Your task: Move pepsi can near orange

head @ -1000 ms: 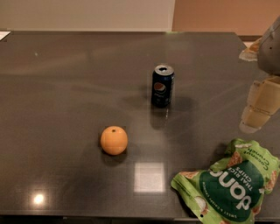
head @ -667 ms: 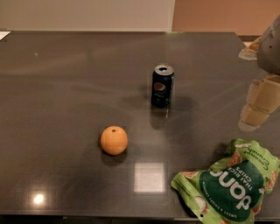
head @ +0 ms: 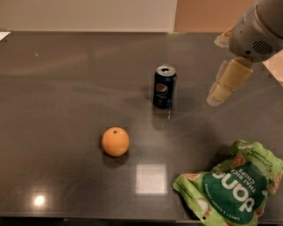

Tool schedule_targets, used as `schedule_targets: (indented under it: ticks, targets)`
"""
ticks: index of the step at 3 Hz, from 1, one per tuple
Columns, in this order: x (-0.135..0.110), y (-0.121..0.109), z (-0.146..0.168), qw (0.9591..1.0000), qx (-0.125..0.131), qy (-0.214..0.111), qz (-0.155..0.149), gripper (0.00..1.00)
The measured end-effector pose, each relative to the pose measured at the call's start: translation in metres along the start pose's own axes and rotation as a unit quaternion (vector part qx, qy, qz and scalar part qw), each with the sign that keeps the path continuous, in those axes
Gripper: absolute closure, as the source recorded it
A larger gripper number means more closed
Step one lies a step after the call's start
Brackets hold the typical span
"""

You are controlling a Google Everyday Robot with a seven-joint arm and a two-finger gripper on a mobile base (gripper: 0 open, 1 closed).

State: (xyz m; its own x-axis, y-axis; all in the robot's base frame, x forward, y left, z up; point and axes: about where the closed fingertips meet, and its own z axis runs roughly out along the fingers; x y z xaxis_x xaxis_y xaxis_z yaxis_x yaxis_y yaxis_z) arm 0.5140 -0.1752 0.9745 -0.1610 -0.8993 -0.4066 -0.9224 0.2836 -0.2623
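The pepsi can (head: pixel 164 87) stands upright near the middle of the dark table (head: pixel 66 88), dark blue with a silver top. The orange (head: pixel 115 141) rests on the table to the can's front left, about a can's height away from it. My gripper (head: pixel 220 91) hangs above the table to the right of the can, apart from it, at about the can's level in the picture. It holds nothing that I can see.
A green chip bag (head: pixel 233 187) lies at the front right corner of the table. The table's far edge meets a pale wall (head: pixel 88 13). The robot's arm (head: pixel 256 31) enters from the upper right.
My gripper has moved left and a little up, closer to the pepsi can. The can, the orange and the chip bag have not moved.
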Motion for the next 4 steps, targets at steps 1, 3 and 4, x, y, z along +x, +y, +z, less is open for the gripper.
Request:
schedule_targets:
  ticks: [1, 3, 4]
  targets:
    - [-0.019, -0.016, 0.019, 0.9996, -0.006, -0.028, 0.004, 0.00]
    - [-0.045, -0.027, 0.068, 0.9978, -0.038, -0.053, 0.014, 0.00]
    - [-0.052, -0.029, 0.089, 0.9967, -0.054, -0.058, 0.019, 0.00]
